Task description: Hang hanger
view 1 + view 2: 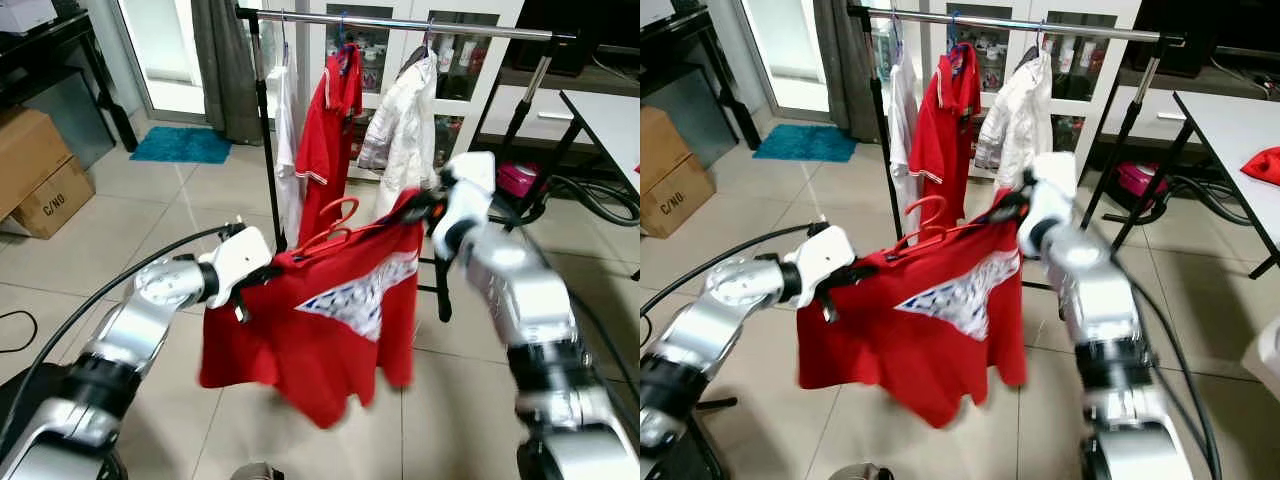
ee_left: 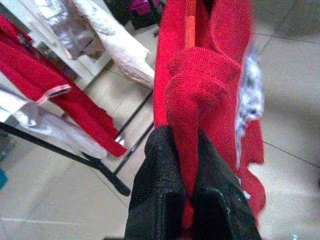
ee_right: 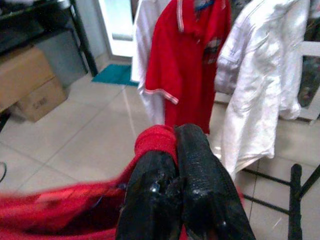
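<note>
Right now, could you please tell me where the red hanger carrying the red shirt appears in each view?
Left eye view: the red hanger rises above the red shirt, at centre, between both arms.
Right eye view: centre, slightly left, its hook before the clothes rack.
Left wrist view: an orange-red strip at the top edge.
Right wrist view: I cannot make it out.
Shared landmark: the hanging white jacket.

A: Left arm?
B: Raised, elbow bent, forearm reaching inward across the front. Left end effector [image 1: 262, 274] has its black fingers [image 2: 160, 200] clamped on red cloth.

A: Right arm?
B: Higher than the left, forearm angled up and forward. Right end effector [image 1: 418, 205] fingers [image 3: 200, 185] pressed together, pinching a fold of the same red cloth.
</note>
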Controlling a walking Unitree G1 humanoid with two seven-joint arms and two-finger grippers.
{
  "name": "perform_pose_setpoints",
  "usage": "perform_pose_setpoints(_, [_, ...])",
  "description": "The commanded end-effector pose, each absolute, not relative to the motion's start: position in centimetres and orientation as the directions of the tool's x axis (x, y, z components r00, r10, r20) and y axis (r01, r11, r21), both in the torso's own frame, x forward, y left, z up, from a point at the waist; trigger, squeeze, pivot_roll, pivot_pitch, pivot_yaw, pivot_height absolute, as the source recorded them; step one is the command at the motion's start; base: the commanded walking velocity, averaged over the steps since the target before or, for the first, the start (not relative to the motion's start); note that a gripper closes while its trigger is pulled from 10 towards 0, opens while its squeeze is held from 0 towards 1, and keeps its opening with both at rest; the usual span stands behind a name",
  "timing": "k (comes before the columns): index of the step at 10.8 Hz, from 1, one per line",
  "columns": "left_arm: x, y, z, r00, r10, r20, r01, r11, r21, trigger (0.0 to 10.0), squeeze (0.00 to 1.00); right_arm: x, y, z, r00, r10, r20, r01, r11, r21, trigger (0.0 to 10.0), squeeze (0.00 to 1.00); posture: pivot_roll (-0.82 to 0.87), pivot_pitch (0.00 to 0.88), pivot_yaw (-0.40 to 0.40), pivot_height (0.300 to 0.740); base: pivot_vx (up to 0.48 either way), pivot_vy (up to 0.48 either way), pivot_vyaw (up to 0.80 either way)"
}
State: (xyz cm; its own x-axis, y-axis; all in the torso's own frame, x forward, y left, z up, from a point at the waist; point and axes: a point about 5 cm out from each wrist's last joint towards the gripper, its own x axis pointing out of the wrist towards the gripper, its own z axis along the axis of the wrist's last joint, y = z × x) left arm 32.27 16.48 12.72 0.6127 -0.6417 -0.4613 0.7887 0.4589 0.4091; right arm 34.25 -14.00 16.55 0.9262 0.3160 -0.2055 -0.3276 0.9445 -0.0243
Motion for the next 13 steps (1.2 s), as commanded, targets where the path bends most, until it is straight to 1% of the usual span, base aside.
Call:
perform_pose_setpoints(1, [32.9,16.3,13.7,0.644,-0.638,-0.422,0.760,0.469,0.450,0.0,0.00,33.7,-13.5,16.5,0.920,0.326,-0.217,-0.342,0.939,-0.040,0.0,0.00,0.05,0.000,0.009,0.740,0.000,0.000,0.00])
perform_pose_setpoints(2, [33.0,16.2,14.0,0.647,-0.645,-0.407,0.757,0.477,0.448,0.0,0.00,33.3,-13.2,15.8,0.914,0.326,-0.241,-0.345,0.938,-0.038,0.0,0.00,0.04,0.000,0.011,0.740,0.000,0.000,0.00])
perform_pose_setpoints(3, [33.0,15.8,14.1,0.632,-0.667,-0.394,0.768,0.471,0.435,0.0,0.00,32.6,-12.2,15.0,0.904,0.341,-0.257,-0.356,0.934,-0.013,0.0,0.00,0.04,0.000,0.016,0.740,0.000,0.000,0.00])
perform_pose_setpoints(4, [33.0,15.7,14.1,0.628,-0.672,-0.392,0.771,0.468,0.433,0.0,0.00,32.6,-12.0,14.9,0.902,0.344,-0.260,-0.358,0.933,-0.009,0.0,0.00,0.04,0.000,0.016,0.740,0.000,0.000,0.00])
perform_pose_setpoints(5, [32.6,15.0,13.8,0.582,-0.708,-0.400,0.804,0.429,0.412,0.0,0.00,32.5,-11.7,14.6,0.910,0.316,-0.267,-0.319,0.947,0.034,0.0,0.00,0.05,0.000,0.018,0.740,0.000,0.000,0.00])
perform_pose_setpoints(6, [32.4,15.1,13.6,0.571,-0.707,-0.416,0.813,0.416,0.408,0.0,0.00,32.8,-12.0,15.3,0.924,0.299,-0.237,-0.294,0.954,0.058,0.0,0.00,0.05,0.000,0.021,0.740,0.000,0.000,0.00])
perform_pose_setpoints(8, [32.6,15.5,13.6,0.589,-0.688,-0.424,0.801,0.428,0.418,0.0,0.00,32.6,-11.8,15.9,0.921,0.318,-0.226,-0.313,0.948,0.059,0.0,0.00,0.05,0.000,0.022,0.740,0.000,0.000,0.00])
perform_pose_setpoints(10, [32.9,15.6,13.8,0.601,-0.681,-0.419,0.792,0.438,0.425,0.0,0.00,31.8,-10.7,15.7,0.905,0.351,-0.239,-0.343,0.936,0.077,0.0,0.00,0.05,0.000,0.023,0.740,0.000,0.000,0.00])
perform_pose_setpoints(11, [33.1,15.7,13.9,0.609,-0.677,-0.414,0.786,0.445,0.429,0.0,0.00,31.7,-10.5,15.3,0.902,0.347,-0.257,-0.344,0.937,0.058,10.0,0.00,0.06,0.000,0.025,0.740,0.000,0.000,0.00])
perform_pose_setpoints(12, [33.2,15.8,14.1,0.616,-0.674,-0.407,0.781,0.454,0.430,0.0,0.00,31.6,-10.4,15.0,0.897,0.348,-0.273,-0.348,0.936,0.052,10.0,1.00,0.06,0.000,0.026,0.740,0.000,0.000,0.00])
perform_pose_setpoints(13, [33.4,16.2,14.3,0.629,-0.664,-0.404,0.770,0.465,0.437,0.0,0.00,31.5,-11.0,14.8,0.894,0.336,-0.296,-0.350,0.937,0.007,10.0,1.00,0.05,0.000,0.027,0.740,0.000,0.000,0.00])
